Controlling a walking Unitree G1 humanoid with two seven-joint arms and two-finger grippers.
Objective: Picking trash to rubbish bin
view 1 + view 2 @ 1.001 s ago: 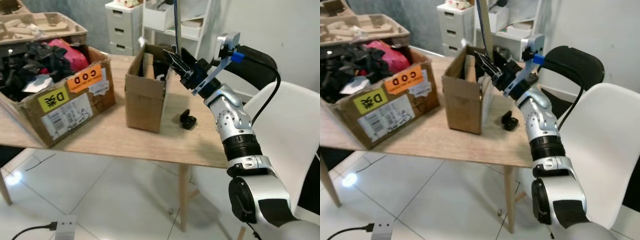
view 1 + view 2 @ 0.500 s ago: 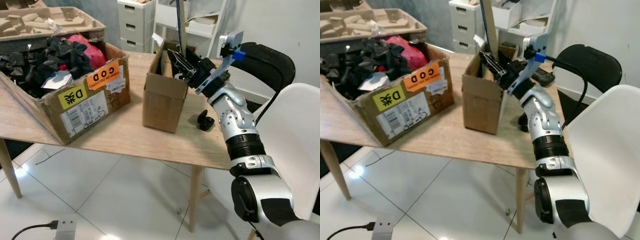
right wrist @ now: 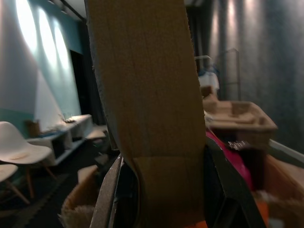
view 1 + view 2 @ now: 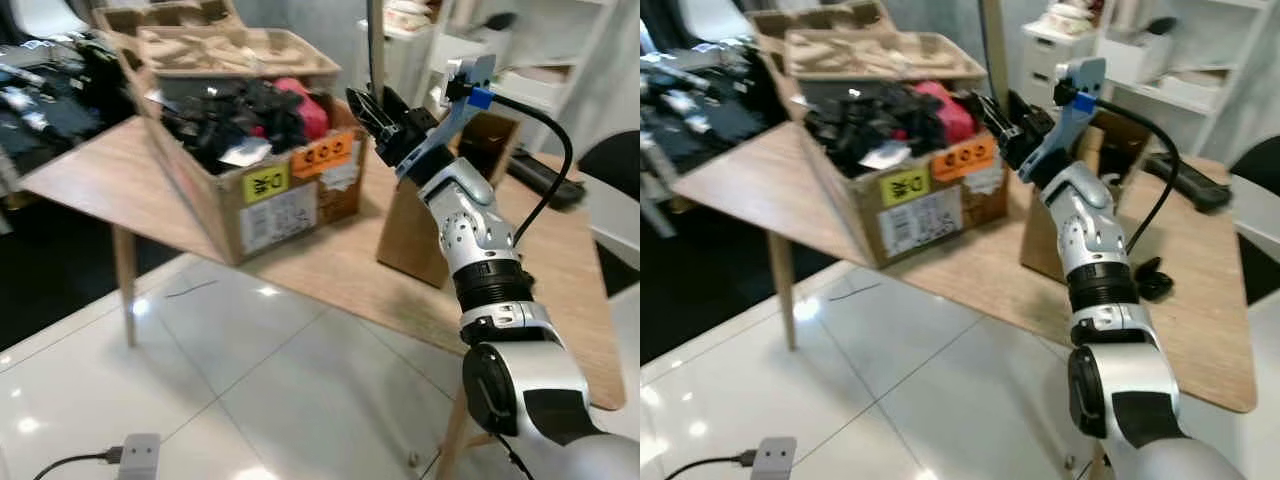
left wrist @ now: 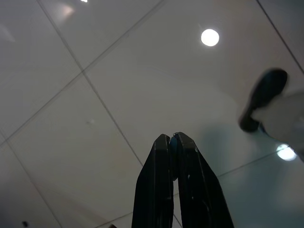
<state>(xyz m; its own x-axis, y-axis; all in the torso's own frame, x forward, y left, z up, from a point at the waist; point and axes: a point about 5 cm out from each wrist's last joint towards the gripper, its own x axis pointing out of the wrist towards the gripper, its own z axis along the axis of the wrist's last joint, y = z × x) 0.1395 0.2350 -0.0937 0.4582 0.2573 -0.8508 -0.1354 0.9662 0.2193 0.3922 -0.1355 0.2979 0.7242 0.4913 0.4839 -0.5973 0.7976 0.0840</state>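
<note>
Swung leftward since a second ago, the head camera now takes in the big carton [image 4: 250,150] of black scraps and more bare floor [image 4: 200,380] before the table [image 4: 330,265]. Right hand [image 4: 372,110] pinches a cardboard strip [image 3: 147,95], raised between that carton and the small box [image 4: 415,235]. Left hand [image 5: 172,142] hangs closed over floor tiles.

The right arm [image 4: 480,250] is built of silver, rounded segments with black bands at the joints, the lowest segment carrying a broad black panel. A black cable [image 4: 545,150] loops from behind the arm up to a blue connector [image 4: 480,97] on a pale grey bracket (a flat, angled plate) at the wrist. The right end effector [image 4: 385,115] has two long black fingers, and the left end effector [image 5: 175,142] shows the same slim, tapering black fingers [image 5: 154,190].
</note>
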